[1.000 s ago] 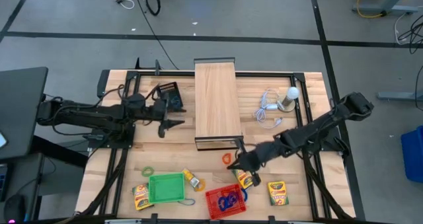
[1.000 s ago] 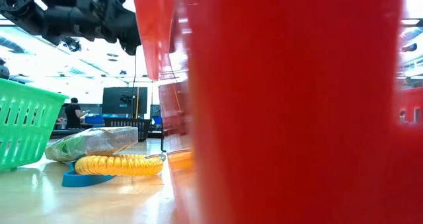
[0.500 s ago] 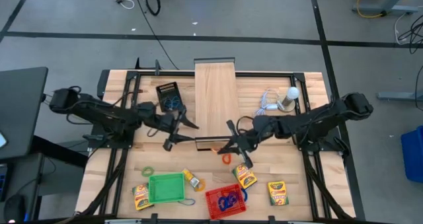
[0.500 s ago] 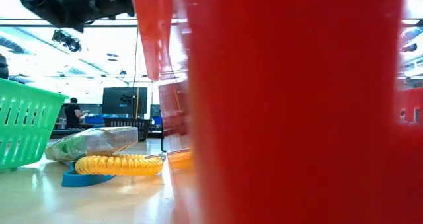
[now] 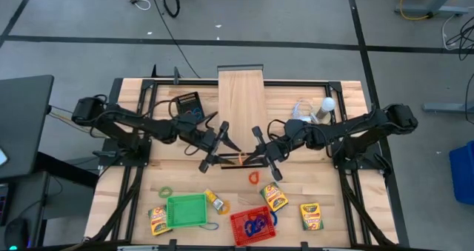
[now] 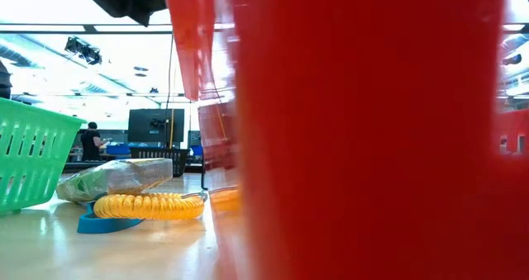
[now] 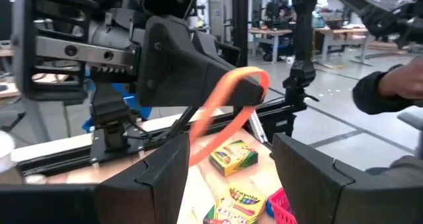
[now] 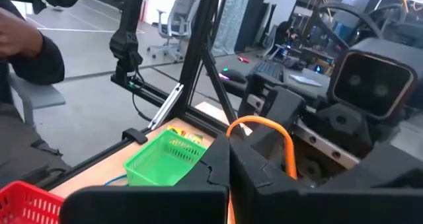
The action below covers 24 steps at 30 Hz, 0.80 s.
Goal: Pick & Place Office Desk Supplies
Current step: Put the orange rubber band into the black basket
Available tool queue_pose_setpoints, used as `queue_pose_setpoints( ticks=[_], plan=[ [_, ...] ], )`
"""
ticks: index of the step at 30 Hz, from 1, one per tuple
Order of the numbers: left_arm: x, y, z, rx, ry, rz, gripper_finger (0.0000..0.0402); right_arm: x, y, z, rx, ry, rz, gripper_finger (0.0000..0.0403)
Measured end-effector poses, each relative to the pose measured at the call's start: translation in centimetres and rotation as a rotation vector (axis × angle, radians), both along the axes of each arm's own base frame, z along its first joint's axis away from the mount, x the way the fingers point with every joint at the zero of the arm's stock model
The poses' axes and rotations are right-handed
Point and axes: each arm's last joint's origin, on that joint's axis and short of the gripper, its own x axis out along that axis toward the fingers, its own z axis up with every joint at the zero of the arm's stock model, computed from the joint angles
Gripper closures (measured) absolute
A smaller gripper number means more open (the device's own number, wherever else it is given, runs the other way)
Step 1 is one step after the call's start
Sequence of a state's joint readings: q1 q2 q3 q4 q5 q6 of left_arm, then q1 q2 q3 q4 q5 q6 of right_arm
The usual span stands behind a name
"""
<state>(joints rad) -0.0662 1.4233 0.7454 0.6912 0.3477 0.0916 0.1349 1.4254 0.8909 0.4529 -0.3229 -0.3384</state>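
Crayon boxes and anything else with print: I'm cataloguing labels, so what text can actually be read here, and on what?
Crayon boxes: print on the yellow-and-green fronts, too blurred to read.
Black flat item: pale print, too small to read.
No other text shows.

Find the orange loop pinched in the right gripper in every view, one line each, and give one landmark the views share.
High view: the thin orange loop sits mid-table between the two grippers, at the pale wooden box's near end.
Low view: not visible; a red wall fills most of it.
Left wrist view: the loop hangs from the right gripper, ahead of the open left gripper.
Right wrist view: it arcs above the shut fingers.
Shared landmark: the green plastic basket.
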Motion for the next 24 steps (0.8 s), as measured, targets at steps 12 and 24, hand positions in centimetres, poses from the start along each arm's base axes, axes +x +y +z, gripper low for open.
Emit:
queue_pose_setpoints(
  ticks=[12,24],
  plan=[
    [1.12,-0.13,0.05,-0.003,0.004,-0.016,0.0232,0.03,-0.14,0.03,-0.006,-0.007,-0.004,0.0403],
    [1.1,-0.33,0.05,0.02,-0.006,-0.023,0.0395,0.04,-0.17,0.01,-0.007,-0.004,-0.015,0.0403]
  ],
)
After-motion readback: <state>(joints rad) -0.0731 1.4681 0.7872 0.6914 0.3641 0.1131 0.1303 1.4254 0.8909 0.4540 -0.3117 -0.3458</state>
